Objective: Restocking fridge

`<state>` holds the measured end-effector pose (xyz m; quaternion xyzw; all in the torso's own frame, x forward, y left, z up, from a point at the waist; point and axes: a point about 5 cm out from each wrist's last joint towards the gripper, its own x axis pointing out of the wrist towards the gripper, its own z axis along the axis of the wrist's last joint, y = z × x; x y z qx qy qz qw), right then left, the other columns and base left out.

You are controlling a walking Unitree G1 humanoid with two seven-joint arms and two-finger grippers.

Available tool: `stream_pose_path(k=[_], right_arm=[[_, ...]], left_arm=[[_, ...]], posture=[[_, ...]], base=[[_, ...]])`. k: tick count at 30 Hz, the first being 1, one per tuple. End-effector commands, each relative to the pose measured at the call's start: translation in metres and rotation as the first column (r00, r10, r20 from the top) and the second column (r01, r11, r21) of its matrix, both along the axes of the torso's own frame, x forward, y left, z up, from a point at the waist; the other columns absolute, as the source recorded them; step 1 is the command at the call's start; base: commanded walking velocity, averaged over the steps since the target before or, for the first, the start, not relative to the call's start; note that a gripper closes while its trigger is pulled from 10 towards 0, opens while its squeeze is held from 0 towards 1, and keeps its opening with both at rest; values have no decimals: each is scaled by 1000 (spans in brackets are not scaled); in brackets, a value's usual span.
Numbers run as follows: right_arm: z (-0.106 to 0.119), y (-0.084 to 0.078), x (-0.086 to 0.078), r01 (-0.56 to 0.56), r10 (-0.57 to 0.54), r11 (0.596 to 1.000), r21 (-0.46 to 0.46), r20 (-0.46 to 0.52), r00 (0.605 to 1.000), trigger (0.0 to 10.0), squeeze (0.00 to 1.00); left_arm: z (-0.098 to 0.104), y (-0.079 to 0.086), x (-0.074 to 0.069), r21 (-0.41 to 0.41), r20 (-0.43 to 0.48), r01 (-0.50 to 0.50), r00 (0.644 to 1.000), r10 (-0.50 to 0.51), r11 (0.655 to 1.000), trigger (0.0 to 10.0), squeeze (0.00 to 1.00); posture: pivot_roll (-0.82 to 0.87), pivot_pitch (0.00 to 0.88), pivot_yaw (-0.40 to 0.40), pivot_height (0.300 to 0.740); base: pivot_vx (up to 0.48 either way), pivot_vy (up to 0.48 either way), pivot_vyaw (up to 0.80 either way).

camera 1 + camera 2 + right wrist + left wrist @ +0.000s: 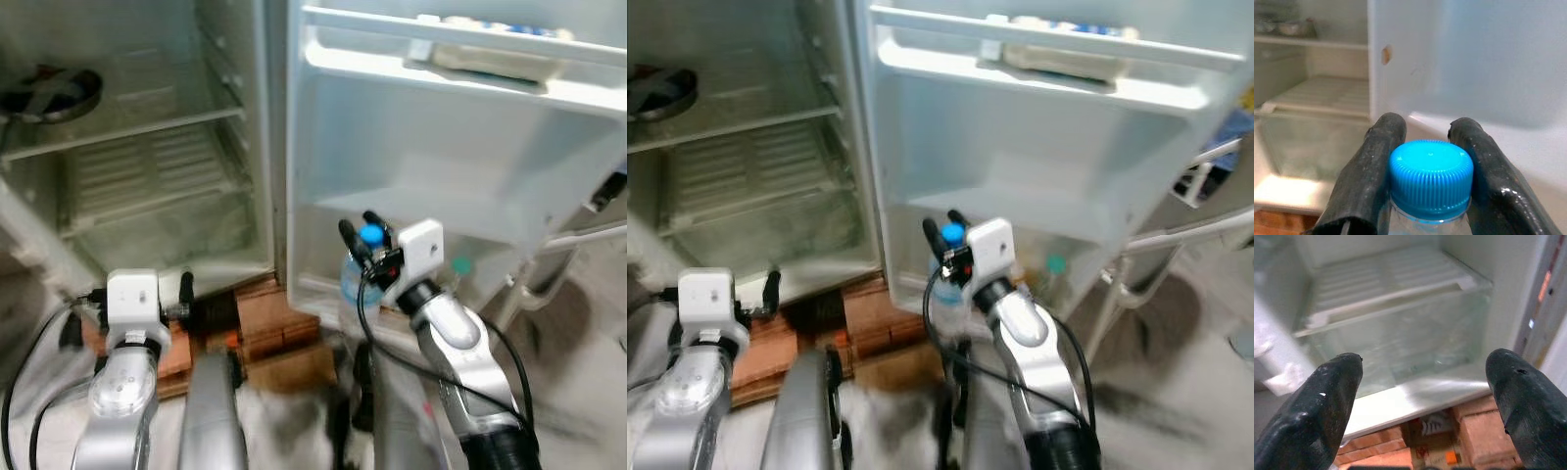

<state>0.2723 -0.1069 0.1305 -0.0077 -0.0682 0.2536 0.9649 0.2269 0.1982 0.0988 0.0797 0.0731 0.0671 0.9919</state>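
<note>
My right gripper (1427, 147) clenched on water bottle (1431, 178) before open fridge door (441, 157); left gripper (1422, 382) released, facing crisper drawer (1396, 345); bricks below.

Seen from head height through two eyes side by side, looking forward and down over both silver arms into the open fridge (147, 176) and its door (460, 147); nearly the same scene in both, merely shifted sideways. From the left wrist, looking close along its parted fingers (1327, 406) at the crisper drawer (1400, 342), also visible from the head. From the right wrist, very near, facing the blue bottle cap (1431, 178) and door shelf (1488, 132).
</note>
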Motion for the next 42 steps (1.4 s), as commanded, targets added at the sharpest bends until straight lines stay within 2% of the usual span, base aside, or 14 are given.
stream_pose_path(k=[1,3,6,13,18,22,26,27,30,31,33,36,40,42], right_arm=[[12,5,4,-11,11,1000,4,55,998,10000,0],[15,14,7,-42,42,999,1,74,996,10000,0],[17,20,8,-65,65,998,4,88,994,10000,0],[28,36,18,-91,88,996,20,135,987,10000,0],[41,48,27,-95,88,995,22,212,973,10000,0],[48,58,37,-93,93,996,-13,267,959,10000,0],[55,64,42,-62,95,993,-102,363,927,10000,0],[56,65,45,-28,88,988,-149,412,907,10000,0],[54,68,44,-33,112,983,-183,445,889,10000,0],[50,70,43,-48,147,976,-214,475,868,10000,0],[31,68,41,-34,174,956,-293,469,866,10000,0],[19,65,38,-13,193,938,-347,488,851,10000,0],[7,68,34,-7,211,926,-377,504,837,10000,0],[-3,71,34,9,188,929,-371,491,851,10000,0]], left_arm=[[-1,0,-4,29,-9,-3,1000,4,1000,10000,0],[6,-1,-4,77,37,-2,999,-1,997,10000,0],[9,-2,-5,90,50,-7,999,2,996,10000,0],[-2,10,-19,42,-49,-111,992,113,993,10000,0],[-7,13,-28,50,-91,-112,989,116,992,10000,0],[-7,12,-30,50,-106,-114,987,119,992,10000,0],[2,10,-28,66,-59,-94,993,98,993,10000,0],[4,9,-28,76,-45,-83,995,86,994,10000,0],[5,8,-30,77,-37,-81,996,84,994,10000,0],[6,7,-30,77,-33,-80,996,82,994,10000,0],[9,4,-31,86,-20,-72,997,73,994,10000,0],[11,2,-32,100,-9,-60,998,61,993,10000,0],[13,1,-36,108,-3,-55,998,56,993,10000,0],[13,1,-36,111,-5,-49,999,50,993,10000,0]], posture=[[129,97,-22,537],[133,103,-21,537],[137,108,-21,537],[157,134,-23,537],[175,147,-25,507],[186,178,-26,507],[196,178,-35,507],[198,183,-39,507],[199,192,-43,507],[198,194,-45,507],[203,203,-53,507],[209,208,-56,507],[217,217,-55,507],[224,226,-53,507]], base=[[0,0,0],[0,0,0],[0,0,0],[0,0,0],[0,0,0],[0,0,0],[0,0,0],[0,0,0],[0,0,0],[0,0,0],[0,0,0],[0,0,0],[0,0,0],[0,0,0]])
